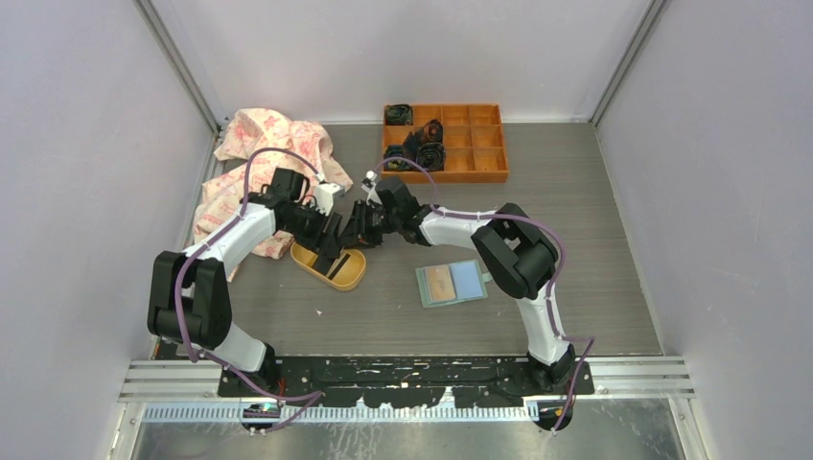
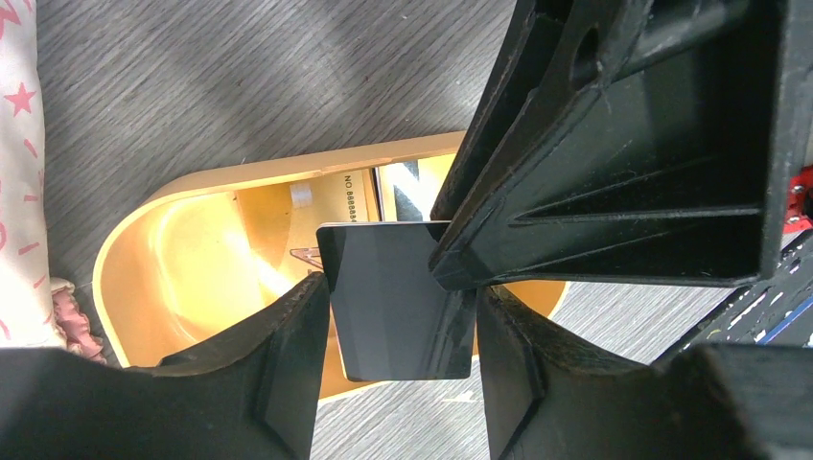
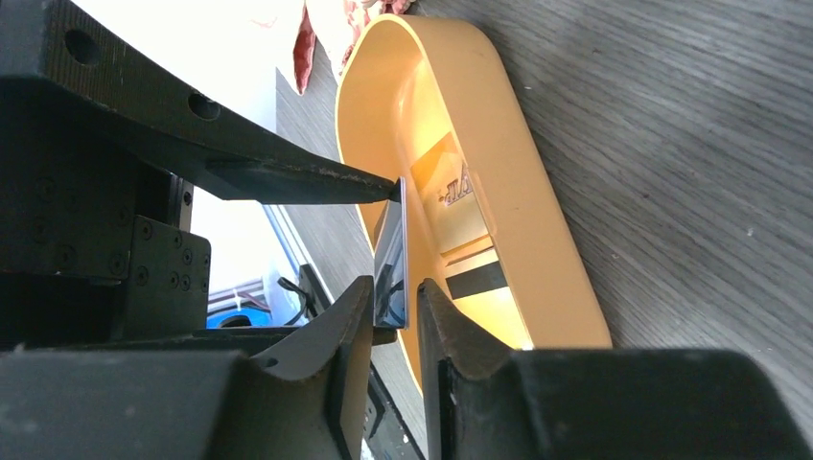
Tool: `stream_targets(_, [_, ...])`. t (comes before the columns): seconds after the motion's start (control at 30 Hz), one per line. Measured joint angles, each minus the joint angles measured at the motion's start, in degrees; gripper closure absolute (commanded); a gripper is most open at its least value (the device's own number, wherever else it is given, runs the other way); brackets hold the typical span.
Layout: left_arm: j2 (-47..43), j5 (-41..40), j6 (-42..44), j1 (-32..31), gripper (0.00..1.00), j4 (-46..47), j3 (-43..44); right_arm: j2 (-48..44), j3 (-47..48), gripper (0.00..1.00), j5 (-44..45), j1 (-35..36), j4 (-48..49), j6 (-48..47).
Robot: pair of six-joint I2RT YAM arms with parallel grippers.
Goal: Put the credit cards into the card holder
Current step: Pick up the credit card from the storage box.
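Mid-handover over the yellow dish [image 2: 173, 240]! The left gripper [image 1: 329, 240] has a dark card [image 2: 393, 302] clamped by its two side edges, one edge against each finger [image 2: 288, 355], and the card hangs just above the dish. The right gripper [image 3: 395, 297] straddles it, one finger [image 3: 350, 335] facing each flat face, still closing, with clear space beside the card. Those pads are not biting yet.

So where does the job stand? It looks early. More credit cards [image 3: 451, 196] lie flat in the dish directly below the fingers, an orange one with a dark stripe among them. The card holder [image 1: 452, 284] lies open on the table [image 1: 575, 240], well apart from both sets of fingers, off toward the right arm's base. One half of it shows a tan patch that may be a card already sleeved, but it is too small to call. This card needs to pass across and travel to the holder, and then the dish needs emptying.

As for obstacles, the two grippers are crowded tip to tip, and the dish rim sits right under the card. A patterned cloth [image 1: 254, 144] lies bunched just behind the left fingers. An orange tray [image 1: 446, 177] sits beyond the right fingers, clear of the path to the holder.
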Motion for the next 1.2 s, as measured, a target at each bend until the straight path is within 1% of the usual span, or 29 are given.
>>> stream_targets(0.3, [0.0,0.0,-0.17,0.0,0.58,0.02,0.0,0.17,0.15,0.82,-0.98,0.0,0.37,1.84])
stream_targets(0.47, [0.0,0.0,-0.31,0.0,0.58,0.02,0.0,0.2,0.22,0.9,-1.18,-0.02,0.37,2.05])
stream_targets(0.57, [0.0,0.02,-0.42,0.0,0.55,0.0,0.0,0.2,0.22,0.94,-1.14,-0.02,0.28,1.79])
stream_targets(0.7, [0.0,0.0,-0.98,0.0,0.46,0.04,0.0,0.2,0.31,0.98,-1.03,-0.07,-0.13,0.22])
stream_targets(0.87, [-1.36,-0.07,-1.81,0.0,0.35,1.25,-1.16,0.2,1.31,0.99,-1.01,0.0,-1.53,-2.93])
stream_targets(1.03, [-5.97,-0.04,-2.47,0.0,0.17,1.62,-2.47,0.2,1.84,0.99,-0.94,0.0,-2.25,-5.53])
stream_targets(1.1, [-8.15,-0.15,-2.93,0.0,0.12,1.84,-2.86,0.2,1.86,0.99,-0.9,0.0,-2.43,-6.29])
stream_targets(1.17, [-10.47,-0.68,-3.26,0.0,0.02,2.32,-3.56,0.2,1.86,0.99,-0.9,0.0,-2.73,-7.06])
stream_targets(1.2, [-11.8,-1.2,-3.5,0.0,0.01,2.71,-4.04,0.2,1.86,0.99,-0.9,0.0,-2.75,-7.48])
